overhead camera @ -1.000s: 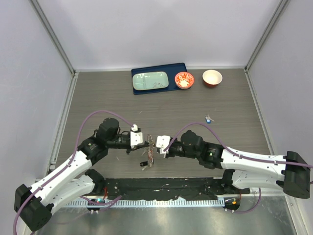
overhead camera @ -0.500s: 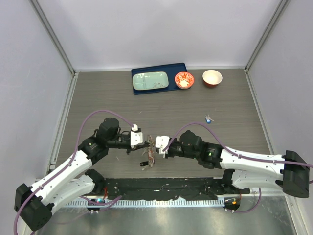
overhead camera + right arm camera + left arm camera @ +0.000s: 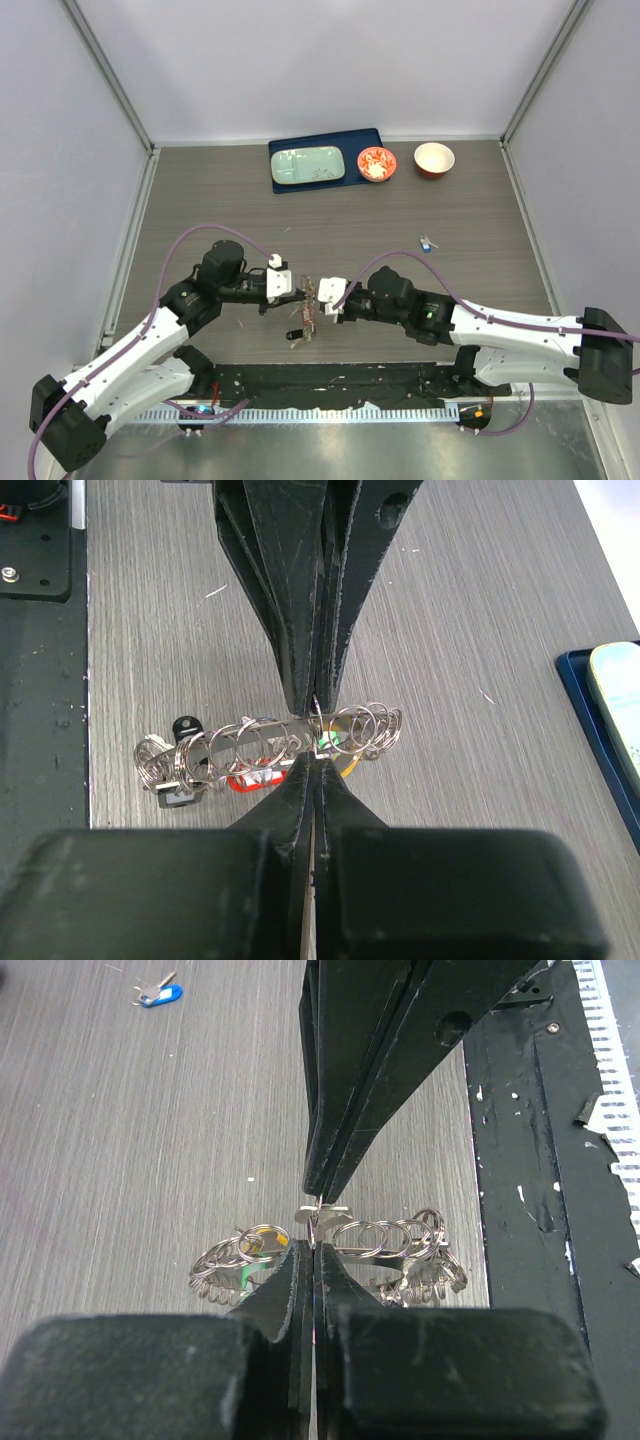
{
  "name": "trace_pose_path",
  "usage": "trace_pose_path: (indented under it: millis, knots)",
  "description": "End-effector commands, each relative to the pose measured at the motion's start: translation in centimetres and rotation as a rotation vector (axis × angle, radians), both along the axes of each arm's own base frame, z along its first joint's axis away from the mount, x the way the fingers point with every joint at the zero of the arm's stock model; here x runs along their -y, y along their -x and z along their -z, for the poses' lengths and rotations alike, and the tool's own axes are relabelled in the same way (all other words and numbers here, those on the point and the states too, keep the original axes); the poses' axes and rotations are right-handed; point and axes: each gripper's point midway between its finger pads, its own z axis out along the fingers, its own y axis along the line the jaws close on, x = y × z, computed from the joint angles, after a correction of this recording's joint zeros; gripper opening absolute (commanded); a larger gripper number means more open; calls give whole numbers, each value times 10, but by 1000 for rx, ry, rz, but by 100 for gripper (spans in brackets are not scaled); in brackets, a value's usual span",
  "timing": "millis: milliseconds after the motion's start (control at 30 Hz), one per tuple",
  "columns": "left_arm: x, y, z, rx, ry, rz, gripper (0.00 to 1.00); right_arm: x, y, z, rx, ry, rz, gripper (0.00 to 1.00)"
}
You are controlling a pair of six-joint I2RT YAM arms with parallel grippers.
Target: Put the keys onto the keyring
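The keyring (image 3: 306, 318) is a grey metal ring, seen edge-on and strung with many small silver split rings. It hangs between my two grippers above the table's near middle. The keys (image 3: 250, 778) on it have red, green, yellow and black heads. My left gripper (image 3: 299, 290) is shut on the keyring's rim (image 3: 385, 1238); its own tips (image 3: 315, 1247) are pressed together. My right gripper (image 3: 319, 296) faces it tip to tip and is shut on the same rim (image 3: 262, 740), its tips (image 3: 316, 762) pinched beside a small split ring. A loose blue-headed key (image 3: 427, 243) lies on the table to the right.
At the back stand a blue tray (image 3: 365, 140) with a pale green plate (image 3: 308, 165), a red-and-white bowl (image 3: 376, 163) and a second bowl (image 3: 434, 159). A black mat (image 3: 340, 380) runs along the near edge. Grey walls close in the sides.
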Motion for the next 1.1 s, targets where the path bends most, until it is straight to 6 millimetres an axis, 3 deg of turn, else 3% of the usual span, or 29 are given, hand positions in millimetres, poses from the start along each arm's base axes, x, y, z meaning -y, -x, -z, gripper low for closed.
trace_pose_path:
  millis: [0,1067]
  knots:
    - [6,-4,-19,69,61,22,0,-1,-5,-25,36,-73,28,1]
    - [6,-6,-19,78,62,12,0,0,5,-22,26,-60,-23,1]
